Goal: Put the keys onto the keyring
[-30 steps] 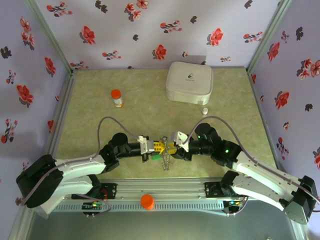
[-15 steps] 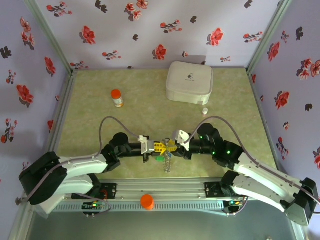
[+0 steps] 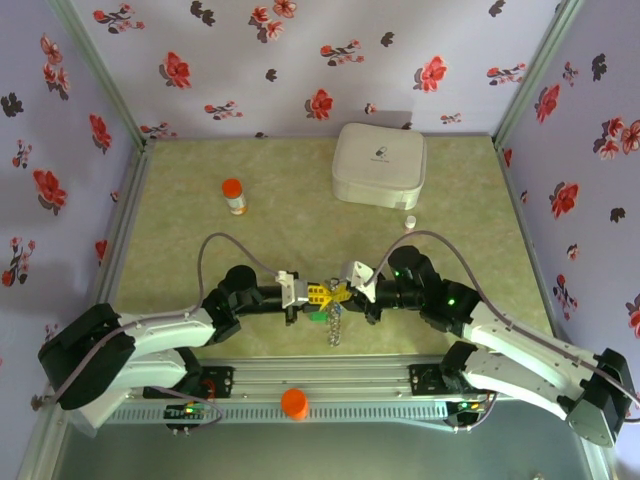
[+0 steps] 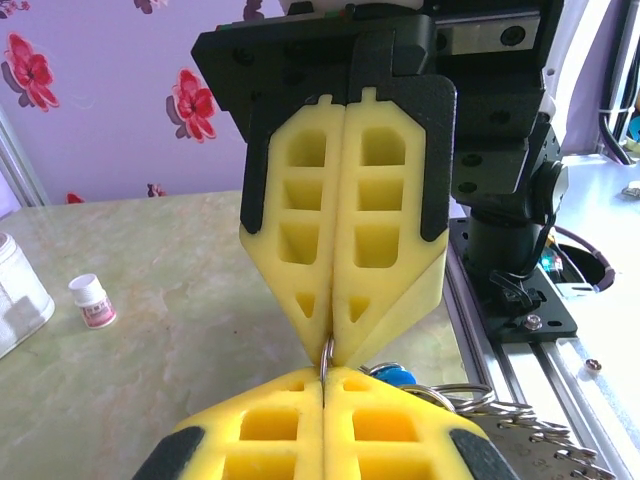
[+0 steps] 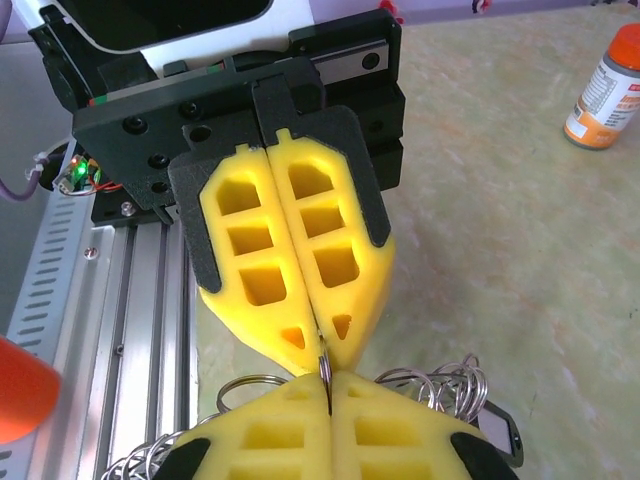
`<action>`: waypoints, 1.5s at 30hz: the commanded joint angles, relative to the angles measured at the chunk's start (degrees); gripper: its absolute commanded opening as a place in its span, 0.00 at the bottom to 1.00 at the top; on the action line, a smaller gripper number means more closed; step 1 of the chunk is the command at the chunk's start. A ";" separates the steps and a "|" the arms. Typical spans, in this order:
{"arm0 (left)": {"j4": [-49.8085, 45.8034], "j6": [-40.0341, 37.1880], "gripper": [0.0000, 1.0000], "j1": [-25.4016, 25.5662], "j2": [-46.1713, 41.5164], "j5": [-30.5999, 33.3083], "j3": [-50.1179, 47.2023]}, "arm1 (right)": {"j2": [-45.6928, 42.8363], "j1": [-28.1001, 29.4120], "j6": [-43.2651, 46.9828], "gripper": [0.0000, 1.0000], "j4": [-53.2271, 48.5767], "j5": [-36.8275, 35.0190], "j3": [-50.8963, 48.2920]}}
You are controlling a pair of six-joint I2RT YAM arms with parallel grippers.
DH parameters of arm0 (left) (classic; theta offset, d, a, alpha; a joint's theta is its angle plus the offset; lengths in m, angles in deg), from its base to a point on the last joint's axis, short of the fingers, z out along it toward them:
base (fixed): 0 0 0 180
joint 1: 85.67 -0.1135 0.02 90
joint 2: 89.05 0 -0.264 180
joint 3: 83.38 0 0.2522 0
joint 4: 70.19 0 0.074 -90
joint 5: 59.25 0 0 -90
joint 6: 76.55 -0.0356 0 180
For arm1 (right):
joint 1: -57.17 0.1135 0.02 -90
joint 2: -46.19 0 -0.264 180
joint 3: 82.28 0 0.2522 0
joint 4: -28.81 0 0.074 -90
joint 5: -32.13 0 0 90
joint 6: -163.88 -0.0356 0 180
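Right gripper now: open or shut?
Shut. In the left wrist view the right gripper has its yellow fingers pressed together, pinching a thin metal ring at the tips.

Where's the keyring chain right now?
In the top view the keyring trails toward the near edge from where the left gripper and right gripper meet tip to tip, near-centre of the table.

Yellow pincer pads (image 4: 300,230); orange-capped bottle (image 3: 234,196); white box (image 3: 379,164); lilac red-flowered walls (image 3: 300,60).
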 commanded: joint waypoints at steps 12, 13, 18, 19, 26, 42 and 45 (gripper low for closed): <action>-25.92 -13.81 0.27 -4.45 -8.98 2.22 6.70 | 7.64 -0.55 14.35 0.00 -10.25 -7.43 11.88; -28.21 -14.82 0.27 -5.37 -9.34 1.60 7.59 | 8.66 -0.49 15.16 0.00 -10.75 -7.47 12.97; -37.84 -18.65 0.29 -9.16 -8.49 -2.86 12.34 | 12.95 -0.49 18.19 0.00 -12.69 -7.27 17.51; -38.42 -18.73 0.29 -9.77 -7.94 -3.75 12.96 | 13.78 -0.56 18.68 0.00 -13.40 -7.25 18.52; -38.68 -18.82 0.34 -11.32 -3.96 -8.90 15.52 | 17.69 -0.50 21.57 0.00 -16.99 -7.68 22.85; -33.66 -18.03 0.12 -11.46 -0.27 -10.54 15.42 | 20.62 -0.46 23.11 0.00 -19.55 -3.53 24.96; -33.57 -17.98 0.03 -11.42 -0.09 -10.54 15.64 | 20.21 -0.34 22.81 0.00 -19.44 -2.18 24.74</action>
